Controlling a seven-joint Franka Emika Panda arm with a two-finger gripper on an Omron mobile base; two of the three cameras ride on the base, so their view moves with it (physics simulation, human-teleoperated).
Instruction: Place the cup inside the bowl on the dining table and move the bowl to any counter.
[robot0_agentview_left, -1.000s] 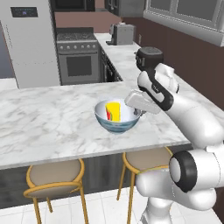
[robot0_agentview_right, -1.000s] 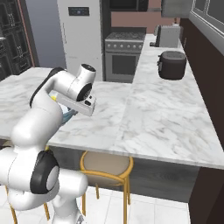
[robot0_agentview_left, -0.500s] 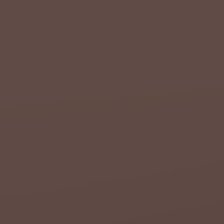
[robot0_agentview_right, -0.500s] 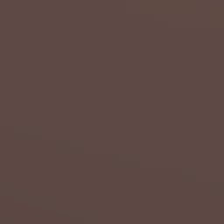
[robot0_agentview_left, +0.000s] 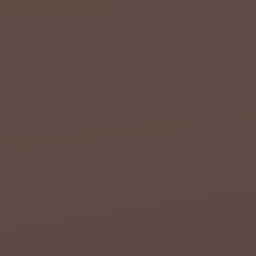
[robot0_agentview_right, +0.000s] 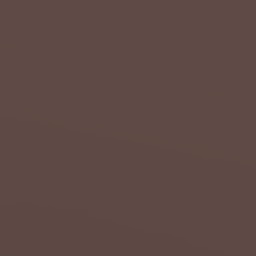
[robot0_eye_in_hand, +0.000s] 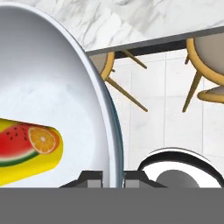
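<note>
In the hand view the bowl (robot0_eye_in_hand: 52, 83) looms close on the left, white inside with a pale blue-grey rim. The yellow cup (robot0_eye_in_hand: 26, 151) lies on its side within it, a watermelon and orange picture on its wall. My gripper (robot0_eye_in_hand: 113, 178) is shut on the bowl's rim, one dark fingertip (robot0_eye_in_hand: 92, 178) inside and the other outside. The dining table (robot0_eye_in_hand: 131, 19) shows as white-grey marble beyond the bowl, its dark edge running across the top.
Two tan stools with gold legs stand by the table's edge, one beside the bowl's rim (robot0_eye_in_hand: 105, 65) and one at the right (robot0_eye_in_hand: 210, 52). A pale tiled floor (robot0_eye_in_hand: 148, 113) lies below them.
Both base views showed the arm at the bowl on the table a second ago; since half a second ago they give a flat brown picture.
</note>
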